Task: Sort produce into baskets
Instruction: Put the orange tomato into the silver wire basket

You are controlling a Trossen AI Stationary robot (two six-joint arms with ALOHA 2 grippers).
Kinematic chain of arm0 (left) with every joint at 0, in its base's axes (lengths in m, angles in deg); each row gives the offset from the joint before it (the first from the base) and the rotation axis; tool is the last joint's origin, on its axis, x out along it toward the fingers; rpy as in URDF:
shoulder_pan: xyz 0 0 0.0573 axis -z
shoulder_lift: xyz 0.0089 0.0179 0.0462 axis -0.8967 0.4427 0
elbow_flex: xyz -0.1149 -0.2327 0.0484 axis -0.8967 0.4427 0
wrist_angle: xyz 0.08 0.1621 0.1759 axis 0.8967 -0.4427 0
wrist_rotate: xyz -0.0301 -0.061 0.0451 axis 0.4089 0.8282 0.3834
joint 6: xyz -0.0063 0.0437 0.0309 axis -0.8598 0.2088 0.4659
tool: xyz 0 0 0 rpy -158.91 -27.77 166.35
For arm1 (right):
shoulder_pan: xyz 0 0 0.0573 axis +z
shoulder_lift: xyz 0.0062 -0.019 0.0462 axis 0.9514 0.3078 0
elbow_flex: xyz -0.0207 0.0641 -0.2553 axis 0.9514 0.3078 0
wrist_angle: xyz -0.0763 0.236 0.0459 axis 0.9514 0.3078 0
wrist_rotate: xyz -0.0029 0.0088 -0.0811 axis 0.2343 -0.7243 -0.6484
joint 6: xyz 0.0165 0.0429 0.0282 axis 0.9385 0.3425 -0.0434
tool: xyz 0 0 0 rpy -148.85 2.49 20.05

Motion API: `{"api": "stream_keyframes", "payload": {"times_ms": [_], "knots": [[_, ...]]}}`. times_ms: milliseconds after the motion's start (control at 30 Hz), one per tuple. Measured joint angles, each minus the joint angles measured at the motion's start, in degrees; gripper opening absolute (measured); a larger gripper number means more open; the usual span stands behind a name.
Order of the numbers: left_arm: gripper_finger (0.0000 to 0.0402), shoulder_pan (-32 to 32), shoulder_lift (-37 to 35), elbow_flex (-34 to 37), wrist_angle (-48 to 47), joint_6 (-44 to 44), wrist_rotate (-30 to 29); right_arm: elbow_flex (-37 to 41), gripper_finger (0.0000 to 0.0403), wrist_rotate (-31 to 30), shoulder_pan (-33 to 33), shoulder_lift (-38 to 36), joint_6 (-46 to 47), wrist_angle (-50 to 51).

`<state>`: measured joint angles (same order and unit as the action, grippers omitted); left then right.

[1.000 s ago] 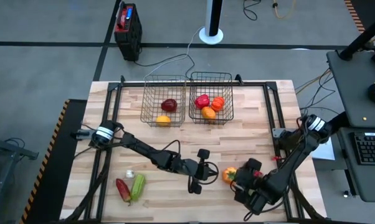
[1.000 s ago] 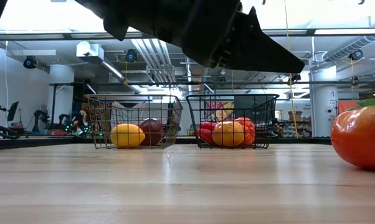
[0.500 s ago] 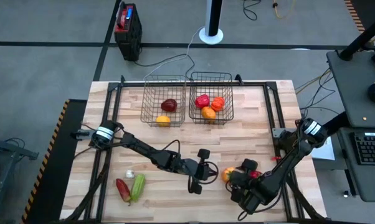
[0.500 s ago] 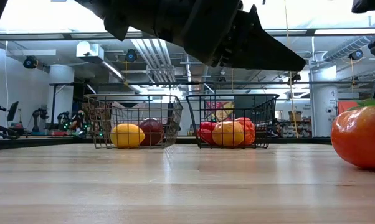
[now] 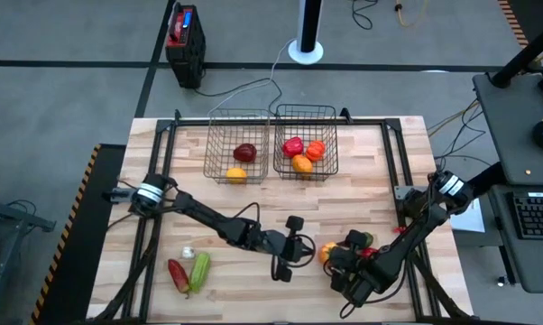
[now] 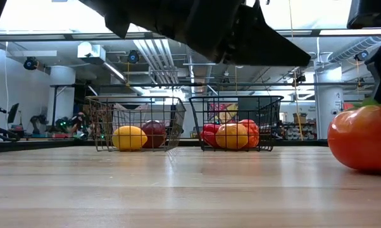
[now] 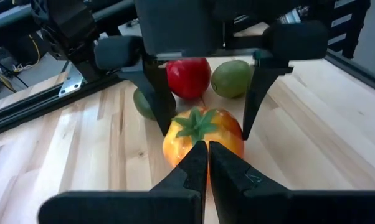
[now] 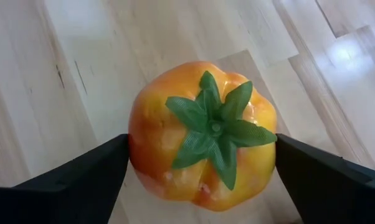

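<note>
The right end effector (image 5: pixel 329 256) stands wide open around an orange-red tomato (image 8: pixel 203 134) on the counter (image 5: pixel 362 171), not clenched. The left end effector (image 5: pixel 285 264) is shut, empty. Farther, the left basket (image 5: pixel 238 145) holds two pieces, the right basket (image 5: pixel 305 140) three.

Left tool (image 5: pixel 286 268) crowds the tomato's (image 5: pixel 326 254) side; table (image 5: pixel 362 181) beyond holds more produce.

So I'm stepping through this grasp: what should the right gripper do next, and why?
Probably close. The right gripper is open, its fingers flanking the orange tomato on the table, apparently not yet gripping it. The left gripper waits shut nearby.
</note>
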<state>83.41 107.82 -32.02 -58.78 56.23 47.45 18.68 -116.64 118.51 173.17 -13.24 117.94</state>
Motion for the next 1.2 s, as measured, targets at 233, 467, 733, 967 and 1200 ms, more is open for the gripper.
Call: {"api": "stream_keyframes", "payload": {"times_ms": [233, 467, 733, 967, 1200], "knots": [[0.0000, 0.3, -3.7, 0.1, -4.4, 0.0, -0.2, 0.0, 0.0325, -0.1, 0.0, 0.0, -0.6, 0.0], [0.0000, 0.9, -10.5, 1.4, -12.8, 0.2, -0.8, 0.0, 0.0325, -0.6, 0.0, -0.1, -0.5, 0.1], [0.0000, 2.9, -21.2, 10.8, -12.5, -2.5, -7.0, -1.8, 0.0326, -4.7, -0.4, -1.2, -3.0, 0.3], [0.0000, 8.9, -32.4, 18.4, -12.5, -4.2, -23.0, -5.8, 0.0326, -4.6, -6.3, -2.2, -15.5, 0.5], [0.0000, 13.8, -41.1, 25.0, -13.3, -9.5, -33.3, -11.5, 0.0327, -3.7, -14.5, -2.2, -33.7, 0.0]]}}
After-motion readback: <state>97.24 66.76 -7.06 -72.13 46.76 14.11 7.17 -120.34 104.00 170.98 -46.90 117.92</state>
